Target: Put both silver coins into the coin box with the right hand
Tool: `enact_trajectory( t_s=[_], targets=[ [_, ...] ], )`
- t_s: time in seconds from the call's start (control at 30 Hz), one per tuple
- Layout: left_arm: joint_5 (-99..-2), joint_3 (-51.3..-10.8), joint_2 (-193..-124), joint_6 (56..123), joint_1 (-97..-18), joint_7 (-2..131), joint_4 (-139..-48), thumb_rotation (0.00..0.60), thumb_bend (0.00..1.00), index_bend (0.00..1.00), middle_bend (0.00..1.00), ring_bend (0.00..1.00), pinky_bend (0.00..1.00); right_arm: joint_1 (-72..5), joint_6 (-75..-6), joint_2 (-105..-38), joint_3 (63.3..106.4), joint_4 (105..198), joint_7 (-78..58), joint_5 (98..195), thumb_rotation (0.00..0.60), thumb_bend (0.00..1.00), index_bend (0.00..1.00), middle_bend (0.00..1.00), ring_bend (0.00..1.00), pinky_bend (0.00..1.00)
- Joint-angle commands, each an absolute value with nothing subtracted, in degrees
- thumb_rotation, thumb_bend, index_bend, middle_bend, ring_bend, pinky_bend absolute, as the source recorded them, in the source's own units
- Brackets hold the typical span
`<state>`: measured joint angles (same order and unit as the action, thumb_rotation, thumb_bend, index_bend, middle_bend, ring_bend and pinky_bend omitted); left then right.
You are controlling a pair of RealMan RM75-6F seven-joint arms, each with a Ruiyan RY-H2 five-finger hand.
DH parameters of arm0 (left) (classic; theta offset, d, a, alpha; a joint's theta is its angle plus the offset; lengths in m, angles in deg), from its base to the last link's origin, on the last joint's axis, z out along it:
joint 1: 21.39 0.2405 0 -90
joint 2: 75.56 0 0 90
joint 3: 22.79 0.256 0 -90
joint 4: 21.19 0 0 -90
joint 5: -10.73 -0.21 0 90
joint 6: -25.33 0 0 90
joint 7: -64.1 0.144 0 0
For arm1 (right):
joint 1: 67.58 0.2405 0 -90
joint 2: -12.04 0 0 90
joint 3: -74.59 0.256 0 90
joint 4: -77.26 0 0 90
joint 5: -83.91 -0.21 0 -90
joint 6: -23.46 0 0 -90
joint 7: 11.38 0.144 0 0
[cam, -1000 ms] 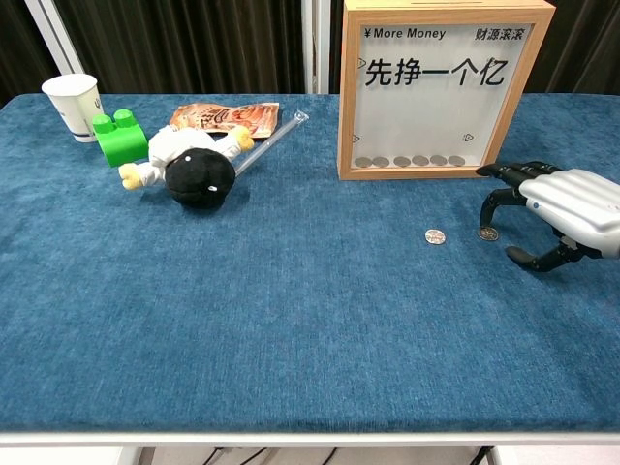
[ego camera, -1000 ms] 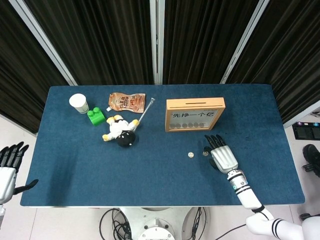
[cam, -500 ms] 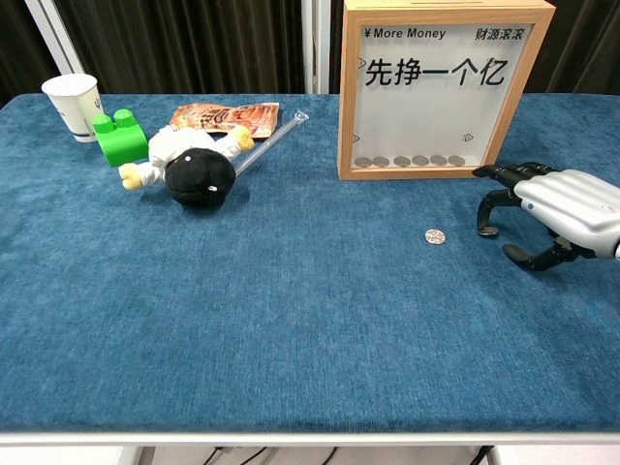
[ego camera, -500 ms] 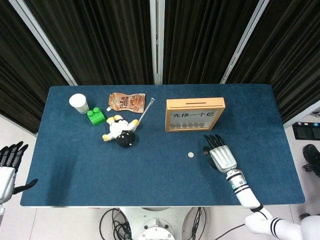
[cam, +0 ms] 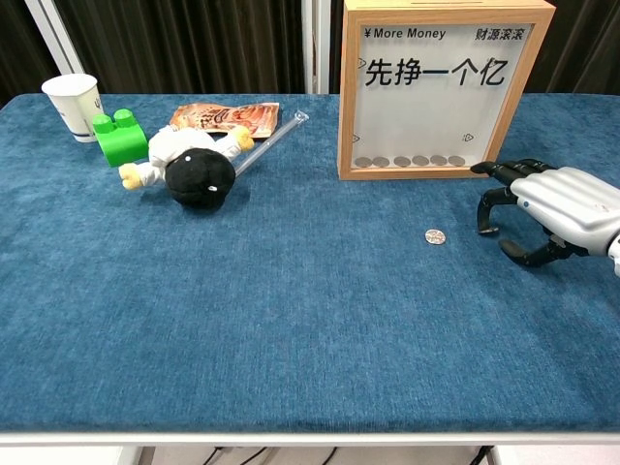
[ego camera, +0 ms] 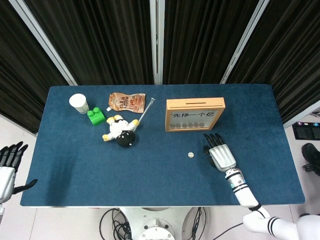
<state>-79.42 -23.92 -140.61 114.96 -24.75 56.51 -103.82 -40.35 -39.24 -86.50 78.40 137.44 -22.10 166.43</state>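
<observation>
One silver coin [ego camera: 190, 155] [cam: 435, 236] lies flat on the blue table in front of the coin box [ego camera: 195, 115] [cam: 436, 92], a wooden frame with a clear front and several coins along its bottom. My right hand [ego camera: 219, 153] [cam: 549, 205] hovers palm-down just right of that coin, fingers curved down and thumb held apart. One fingertip [cam: 484, 230] touches the cloth where the second coin lay; that coin is hidden beneath it. My left hand [ego camera: 7, 167] hangs off the table's left edge, fingers spread and holding nothing.
At the back left are a paper cup [ego camera: 78, 102] [cam: 73, 104], a green block [ego camera: 95, 116] [cam: 120, 137], a snack pouch [ego camera: 127, 101], a clear straw [cam: 273, 139] and a plush toy [ego camera: 121, 131] [cam: 194, 167]. The table edge [ego camera: 292, 165] runs right of my hand.
My right hand has crept slightly left toward the loose coin. A fingertip now covers the second coin, which was visible beside it a second ago.
</observation>
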Motion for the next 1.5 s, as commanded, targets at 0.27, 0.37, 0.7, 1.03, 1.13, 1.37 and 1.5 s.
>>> enact_trajectory(
  t_s=[0.27, 0.37, 0.7, 1.03, 1.13, 1.37, 1.5],
  targets=[
    [-79.8, -23.8, -140.8, 115.2, -24.8, 56.0, -103.3, 0.6, 0.07, 0.06, 0.0, 0.0, 0.0, -40.3, -40.7, -88.2, 78.7, 135.1, -22.0, 166.8, 0.6, 0.34, 0.52, 0.03, 0.0, 0.0],
    [-79.7, -23.8, -140.9, 115.2, -24.7, 55.7, -103.1, 0.6, 0.07, 0.06, 0.0, 0.0, 0.0, -40.2, -40.9, -88.6, 78.8, 134.5, -22.1, 167.0, 0.6, 0.34, 0.52, 0.03, 0.0, 0.0],
    [-79.7, -23.7, -140.9, 115.3, -24.6, 55.0, -102.7, 0.6, 0.07, 0.06, 0.0, 0.0, 0.0, -39.9, -41.3, -89.4, 78.6, 133.3, -21.6, 167.5, 0.6, 0.34, 0.52, 0.03, 0.0, 0.0],
    [-79.8, -23.7, -140.8, 115.2, -24.7, 54.5, -102.7, 0.6, 0.07, 0.06, 0.0, 0.0, 0.0, -39.6, -41.0, -89.1, 78.2, 133.5, -21.0, 168.1, 0.6, 0.33, 0.47, 0.03, 0.0, 0.0],
    [-79.8, -23.7, -140.7, 115.2, -24.7, 54.5, -102.7, 0.6, 0.07, 0.06, 0.0, 0.0, 0.0, -39.6, -41.1, -88.9, 78.0, 133.8, -20.7, 168.3, 0.6, 0.33, 0.44, 0.02, 0.0, 0.0],
    [-79.9, -23.6, -140.7, 115.3, -24.7, 54.4, -102.7, 0.6, 0.07, 0.06, 0.0, 0.0, 0.0, -39.7, -41.9, -88.7, 77.5, 133.9, -19.7, 169.3, 0.6, 0.33, 0.41, 0.02, 0.0, 0.0],
    [-80.0, -23.6, -140.7, 115.4, -24.6, 54.5, -102.8, 0.6, 0.07, 0.06, 0.0, 0.0, 0.0, -39.8, -42.7, -88.5, 77.1, 133.7, -19.3, 170.1, 0.6, 0.34, 0.41, 0.02, 0.0, 0.0]
  ],
)
